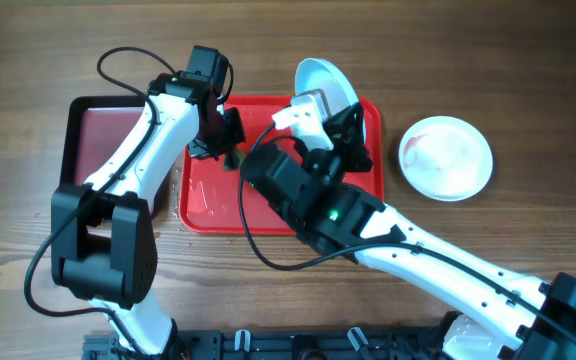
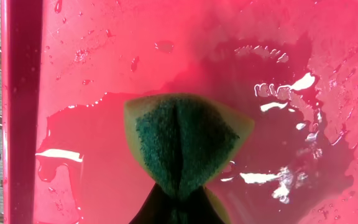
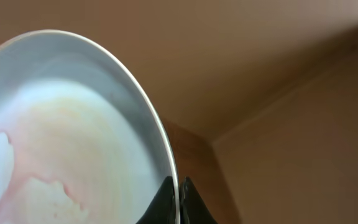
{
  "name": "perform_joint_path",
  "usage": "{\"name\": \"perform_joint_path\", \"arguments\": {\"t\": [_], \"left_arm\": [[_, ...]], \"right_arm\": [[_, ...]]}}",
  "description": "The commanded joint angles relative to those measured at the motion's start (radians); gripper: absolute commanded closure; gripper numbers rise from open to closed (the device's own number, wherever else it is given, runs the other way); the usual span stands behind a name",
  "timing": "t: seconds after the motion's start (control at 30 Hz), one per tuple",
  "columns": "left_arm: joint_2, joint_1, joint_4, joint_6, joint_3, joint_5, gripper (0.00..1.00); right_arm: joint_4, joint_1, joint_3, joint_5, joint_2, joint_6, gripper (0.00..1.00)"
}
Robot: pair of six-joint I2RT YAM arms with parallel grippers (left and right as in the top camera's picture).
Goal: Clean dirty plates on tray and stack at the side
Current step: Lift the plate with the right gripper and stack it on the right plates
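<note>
The tabletop (image 1: 528, 80) is brown wood with a clear grain, and the red tray (image 1: 206, 205) lies flat near its middle. The tray's floor is wet: a thin sheet of water spreads over it and catches the light in white glints, and loose drops sit on the wood just outside the rim. Touching or nearly touching the tray's left edge lies a smaller black-rimmed tray (image 1: 73, 140).

The left jaws hang over the left half of the red tray (image 2: 104, 50), pinching a sponge (image 2: 185, 140) so that it folds, green scouring face up and yellow foam at the edges. I cannot tell whether the sponge touches the water.

The right jaws are pressed together on the rim of a pale, faintly bluish plate (image 3: 73, 137), which is tilted steeply at the tray's far edge (image 1: 323, 80). A faint pinkish-orange film remains on its face.

A second plate (image 1: 446, 157) rests flat on the wood to the right of the tray, apart from it, with a pink smear near its left edge.

Behind the held plate the room shows only plain tan surfaces meeting at an edge, out of focus
</note>
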Motion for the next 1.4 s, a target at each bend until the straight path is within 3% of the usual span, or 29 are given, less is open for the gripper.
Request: {"name": "perform_joint_path", "arguments": {"t": [0.0,0.23,0.6,0.7,0.8,0.9,0.97,1.03,1.13,1.17,1.27,1.37], "left_arm": [[0.005,0.001,0.002,-0.003,-0.001,0.013,0.96],[0.005,0.001,0.003,-0.003,-0.001,0.013,0.96],[0.005,0.001,0.010,-0.003,-0.001,0.013,0.96],[0.005,0.001,0.010,-0.003,-0.001,0.013,0.96],[0.005,0.001,0.010,-0.003,-0.001,0.013,0.96],[0.005,0.001,0.010,-0.003,-0.001,0.013,0.96],[0.005,0.001,0.010,-0.003,-0.001,0.013,0.96],[0.005,0.001,0.010,-0.003,-0.001,0.013,0.96],[0.005,0.001,0.011,-0.003,-0.001,0.012,0.96],[0.005,0.001,0.013,-0.003,-0.001,0.012,0.96],[0.005,0.001,0.013,-0.003,-0.001,0.013,0.96],[0.005,0.001,0.013,-0.003,-0.001,0.012,0.96]], "right_arm": [[0.105,0.011,0.008,0.065,-0.009,-0.264,0.95],[0.306,0.043,0.008,0.074,-0.009,-0.477,0.96],[0.307,0.043,0.008,0.074,-0.009,-0.472,0.96],[0.270,0.043,0.006,0.054,-0.005,-0.362,0.96],[0.134,0.047,-0.029,-0.092,-0.005,-0.246,0.96],[0.173,0.013,-0.038,0.057,-0.009,-0.277,0.96],[0.203,0.006,-0.038,-0.006,-0.009,-0.247,0.96],[0.113,0.034,-0.038,-0.166,-0.008,-0.170,0.96],[0.084,0.025,-0.038,-0.090,-0.010,-0.126,0.96],[0.032,0.025,-0.038,-0.148,-0.010,-0.041,0.96],[-0.215,-0.023,-0.038,-0.593,-0.019,0.340,0.96],[-0.309,-0.151,-0.038,-0.902,-0.021,0.465,0.96]]}}
